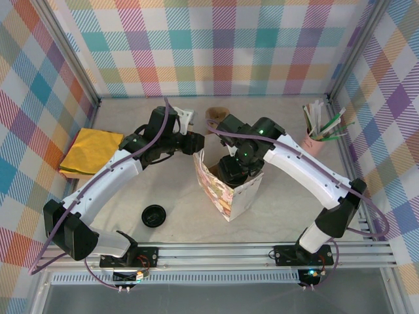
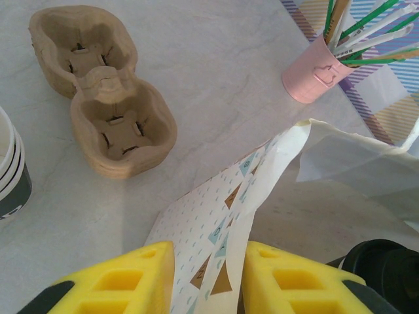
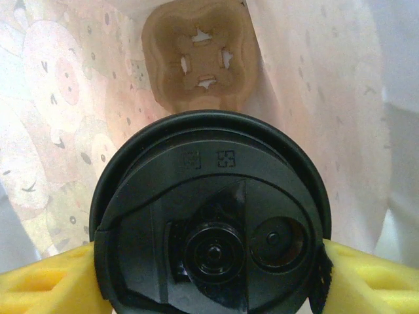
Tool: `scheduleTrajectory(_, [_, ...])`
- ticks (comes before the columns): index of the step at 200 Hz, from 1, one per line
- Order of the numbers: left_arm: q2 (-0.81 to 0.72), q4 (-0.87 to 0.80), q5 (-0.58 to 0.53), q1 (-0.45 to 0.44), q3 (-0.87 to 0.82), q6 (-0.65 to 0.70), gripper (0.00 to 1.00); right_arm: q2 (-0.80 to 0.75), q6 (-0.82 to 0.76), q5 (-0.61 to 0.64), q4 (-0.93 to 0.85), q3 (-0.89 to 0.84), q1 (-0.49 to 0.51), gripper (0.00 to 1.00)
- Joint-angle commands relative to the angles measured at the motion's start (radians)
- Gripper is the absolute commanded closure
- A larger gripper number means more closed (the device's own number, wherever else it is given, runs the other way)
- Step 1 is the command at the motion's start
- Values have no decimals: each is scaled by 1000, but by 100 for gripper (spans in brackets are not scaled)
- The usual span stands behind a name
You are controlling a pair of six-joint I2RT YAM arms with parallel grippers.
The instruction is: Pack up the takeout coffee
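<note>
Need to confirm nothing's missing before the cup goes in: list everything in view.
takeout coffee: one, black lid showing, inside the bag's mouth
paper bag: one, white with pastel print, table centre, open
double carrier: one, brown, bag bottom
other double carrier: one, brown, on the table beyond the bag
empty cups: stack, white with dark band, beside the double carrier on the table
loose lid: one, black, near left
pink cup: one, holding green and white sticks, far right
yellow sheets: one pile, far left
left gripper: yellow fingers, pinching the bag rim
right gripper: yellow fingers, gripping the coffee
</note>
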Motion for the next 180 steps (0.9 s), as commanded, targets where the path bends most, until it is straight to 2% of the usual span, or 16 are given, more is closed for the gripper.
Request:
scheduleTrajectory(1, [0, 10, -3, 9, 6, 3, 68, -35, 23, -15, 22, -18, 2, 30])
scheduleTrajectory(78, [5, 11, 3, 8, 6, 0, 68, -27, 24, -17, 59, -75, 7, 30])
scheduleTrajectory(180, [2, 19, 30, 8, 1, -6, 68, 15, 17, -20, 52, -34, 8, 30])
